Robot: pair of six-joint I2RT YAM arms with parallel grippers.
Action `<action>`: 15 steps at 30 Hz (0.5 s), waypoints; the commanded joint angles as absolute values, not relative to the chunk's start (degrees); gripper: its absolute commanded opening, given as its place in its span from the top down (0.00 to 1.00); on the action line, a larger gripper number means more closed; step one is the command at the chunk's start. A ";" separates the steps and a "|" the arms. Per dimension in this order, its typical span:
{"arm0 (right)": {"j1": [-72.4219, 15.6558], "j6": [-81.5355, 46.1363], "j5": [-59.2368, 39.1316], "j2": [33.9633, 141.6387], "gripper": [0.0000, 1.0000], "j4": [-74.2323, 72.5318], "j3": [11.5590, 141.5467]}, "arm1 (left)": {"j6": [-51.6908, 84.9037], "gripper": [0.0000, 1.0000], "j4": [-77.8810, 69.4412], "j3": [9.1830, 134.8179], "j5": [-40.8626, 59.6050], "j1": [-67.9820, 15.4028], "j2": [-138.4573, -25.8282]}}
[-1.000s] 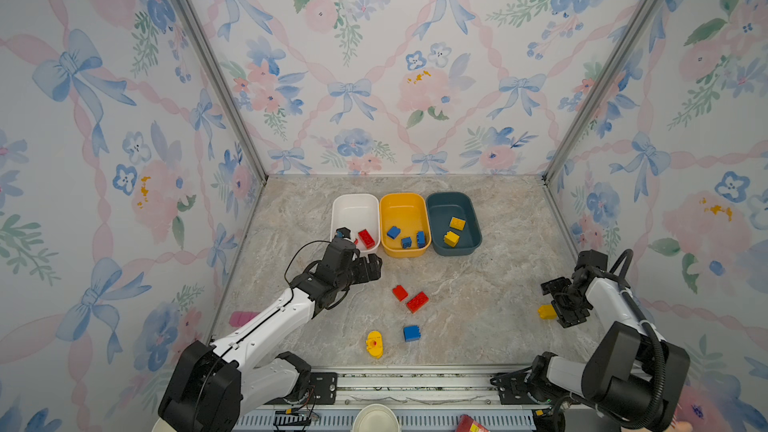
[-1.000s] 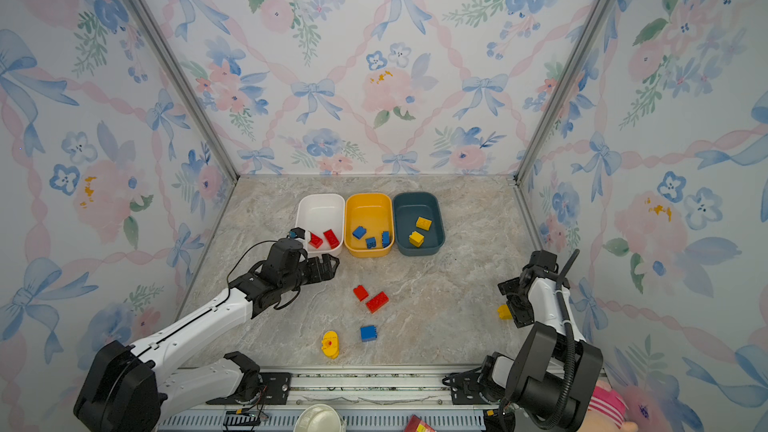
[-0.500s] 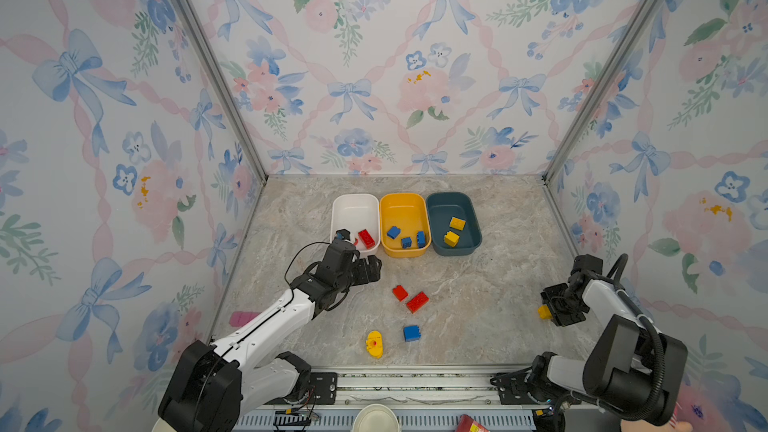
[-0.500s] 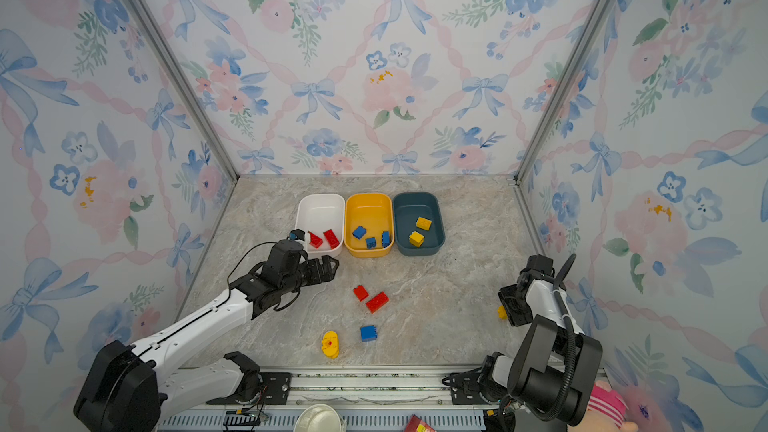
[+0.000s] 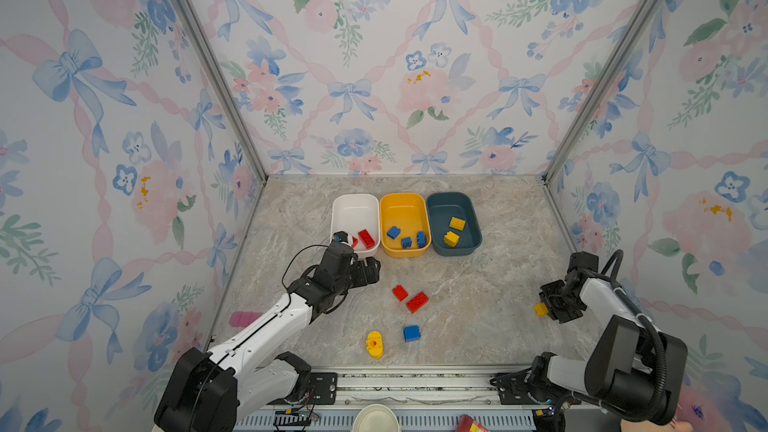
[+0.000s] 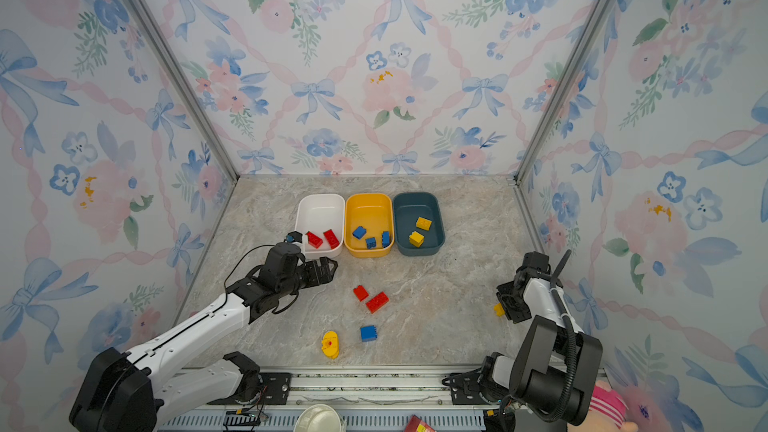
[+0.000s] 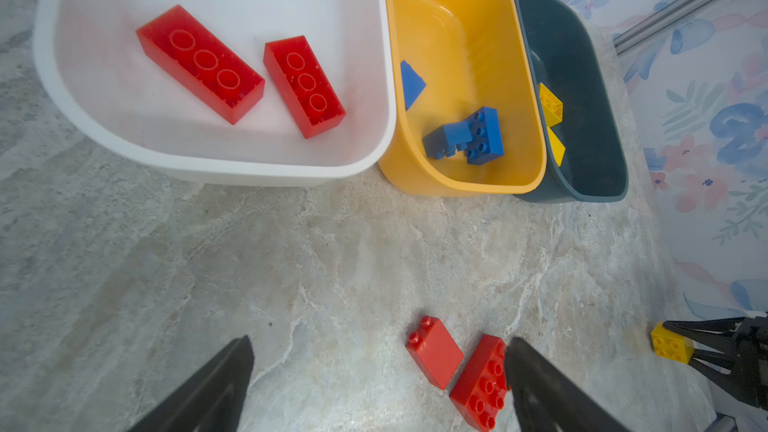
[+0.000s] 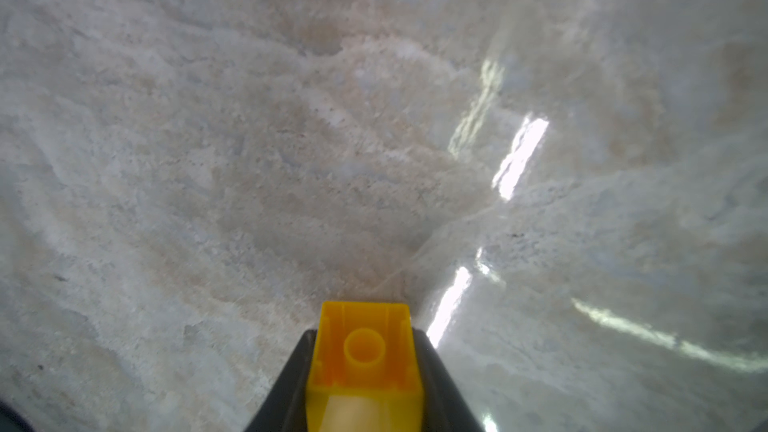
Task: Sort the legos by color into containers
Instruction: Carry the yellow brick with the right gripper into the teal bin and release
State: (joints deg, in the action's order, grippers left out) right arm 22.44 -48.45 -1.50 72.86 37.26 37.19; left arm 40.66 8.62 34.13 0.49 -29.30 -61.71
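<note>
right gripper (image 5: 549,308) clamped on a small yellow brick (image 8: 363,363) near the right edge of the table (image 5: 478,284); right wrist view shows both fingers (image 8: 291,384) flush on its sides, hollow underside to camera, while both top views give only a yellow corner poking out. lifted or resting, can't tell. left gripper (image 7: 378,355) wide open, empty, just in front of the white tub (image 7: 208,172). left wrist view shows two long red bricks (image 7: 199,62) in that tub; in a top view the left arm (image 5: 266,326) hides most of one. yellow-orange tub (image 5: 403,201) holds three blue bricks (image 5: 393,232), teal tub (image 5: 453,199) two yellow bricks (image 5: 457,223). loose on the table: one short and one longer red brick (image 5: 417,302), a lone blue brick (image 5: 411,333), a rounded yellow piece (image 5: 374,344) with red dot. pink block (image 5: 243,318) at the left edge
</note>
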 commanded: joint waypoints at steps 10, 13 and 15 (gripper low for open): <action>4.41 -48.34 2.18 75.51 0.72 41.62 52.45 | 42.41 0.03 8.43 30.83 0.97 -29.62 -58.33; -0.38 -48.10 2.51 78.42 0.72 40.84 56.42 | 42.88 0.03 8.35 30.18 1.19 -29.62 -57.95; -3.46 -47.37 2.72 81.03 0.72 40.22 59.73 | 42.98 0.03 8.40 29.87 1.32 -29.63 -57.79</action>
State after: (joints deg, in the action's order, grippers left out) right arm -0.58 -48.40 1.34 78.50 39.62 56.27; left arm 42.26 8.62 30.89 0.56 -29.30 -58.81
